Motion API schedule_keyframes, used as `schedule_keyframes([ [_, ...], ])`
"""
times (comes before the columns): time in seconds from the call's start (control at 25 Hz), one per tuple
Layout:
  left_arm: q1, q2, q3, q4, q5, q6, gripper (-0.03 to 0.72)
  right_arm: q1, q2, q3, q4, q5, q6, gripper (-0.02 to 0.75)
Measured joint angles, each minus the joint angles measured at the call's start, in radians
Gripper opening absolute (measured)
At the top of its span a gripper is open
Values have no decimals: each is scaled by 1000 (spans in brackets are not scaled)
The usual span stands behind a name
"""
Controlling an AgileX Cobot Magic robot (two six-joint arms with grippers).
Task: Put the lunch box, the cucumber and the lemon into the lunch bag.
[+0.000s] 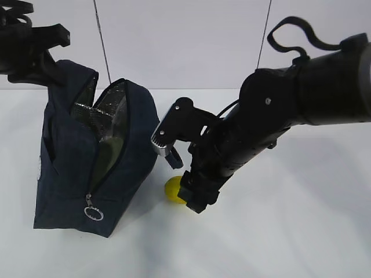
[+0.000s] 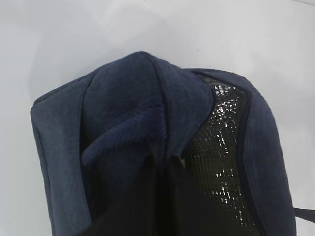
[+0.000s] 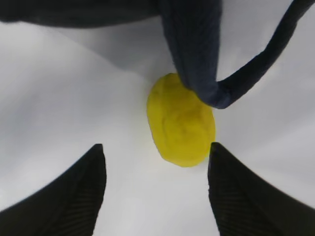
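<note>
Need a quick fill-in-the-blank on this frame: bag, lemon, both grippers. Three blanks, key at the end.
1. The lunch bag stands unzipped, showing a shiny ____ lining.
2. The right gripper hangs open just above the ____.
3. The left gripper is shut on the bag's ____ fabric.

Missing words: silver; lemon; navy

The room is bright and the white table [image 1: 290, 231] looks washed out, with soft gray shadows, and the close-up lemon [image 3: 181, 123] looks a bit blurry.
</note>
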Motion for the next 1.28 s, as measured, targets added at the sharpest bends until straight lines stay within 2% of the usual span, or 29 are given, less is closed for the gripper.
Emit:
schedule_keyframes([
  [0.2, 0, 0, 0, 0, 0, 3, -3, 0, 63, 0, 1, -43, -13, 497],
  [0.44, 0, 0, 0, 0, -2, 6, -4, 0, 110, 0, -13, -116, -53, 557],
  [0.6, 0, 0, 0, 0, -4, 7, -4, 0, 129, 0, -19, -156, -74, 566],
  [1.16, 0, 0, 0, 8, -12, 7, -4, 0, 201, 0, -20, -221, -83, 566],
  [1.28, 0, 0, 0, 11, -12, 7, -4, 0, 201, 0, -20, -226, -83, 526],
])
